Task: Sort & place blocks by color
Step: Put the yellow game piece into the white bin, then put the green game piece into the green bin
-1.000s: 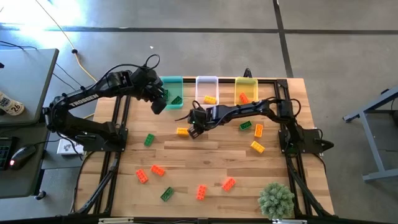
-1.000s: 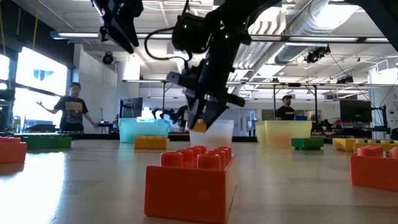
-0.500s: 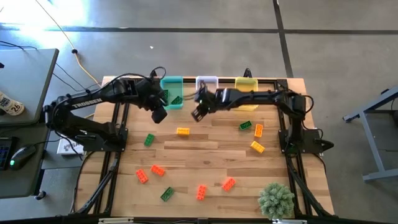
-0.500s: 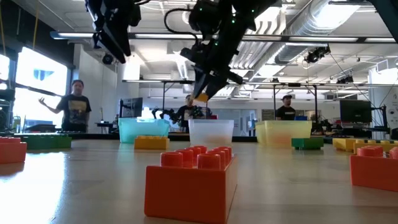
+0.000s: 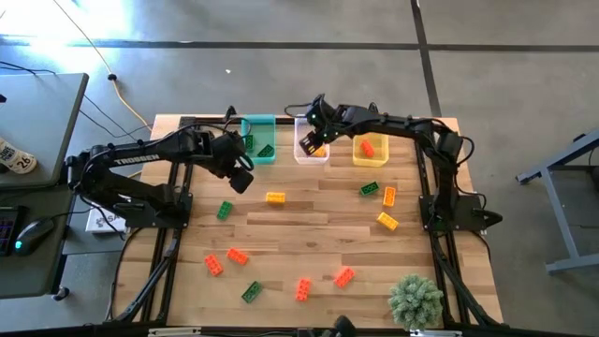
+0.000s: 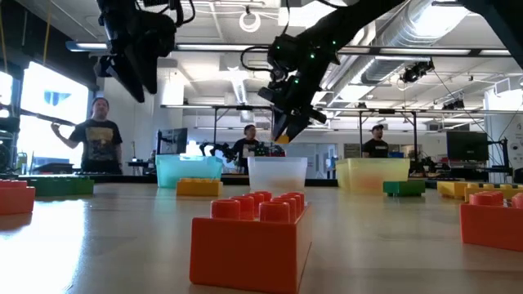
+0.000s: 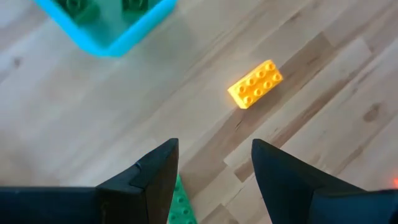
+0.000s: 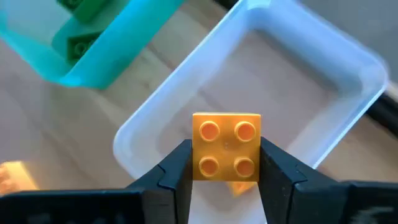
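While over clear bin point(image 8: 261, 74), right pincer point(image 8: 226, 163) grips 1 yellow block point(image 8: 226, 146) (4 studs).

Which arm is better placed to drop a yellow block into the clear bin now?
The right. Its gripper already holds a yellow block directly above the clear bin. The left gripper is empty, fingers open over bare table beside the teal bin.

Table point(image 5: 309, 220): light wood planks, matt. Blocks point(image 5: 274, 197): glossy studded plastic. Clear bin point(image 8: 261, 81), centre frame: frosted translucent plastic; teal bin point(image 8: 93, 62) same. Gripper fingers point(image 8: 168, 174): matt black.
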Controlling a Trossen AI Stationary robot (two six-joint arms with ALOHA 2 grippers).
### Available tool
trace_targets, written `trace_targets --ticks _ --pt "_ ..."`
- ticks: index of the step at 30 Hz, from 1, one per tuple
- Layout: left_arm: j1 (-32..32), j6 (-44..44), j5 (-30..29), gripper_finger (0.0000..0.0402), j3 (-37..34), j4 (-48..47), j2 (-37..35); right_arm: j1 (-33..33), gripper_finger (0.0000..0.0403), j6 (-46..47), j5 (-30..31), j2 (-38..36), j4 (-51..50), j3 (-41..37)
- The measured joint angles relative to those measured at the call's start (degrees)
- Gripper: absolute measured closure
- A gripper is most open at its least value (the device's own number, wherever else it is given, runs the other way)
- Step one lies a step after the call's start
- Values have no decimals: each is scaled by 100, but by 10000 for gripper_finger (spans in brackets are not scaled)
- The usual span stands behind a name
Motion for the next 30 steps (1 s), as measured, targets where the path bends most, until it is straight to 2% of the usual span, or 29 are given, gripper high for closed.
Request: trace_targets --ticks 5,12,23,30 --pt "-8 -863 4 209 -281 -17 0 -210 280 -288 -151 108 -17 0" --pt "-110 -1637 158 209 -588 -9 0 -334 272 -905 -314 145 27 0" --pt "-661 -2775 21 209 -1112 -12 0 -339 203 -1399 -488 145 161 0" --pt "-904 -3361 153 196 -1458 -22 0 -348 191 -1706 -511 145 250 0"
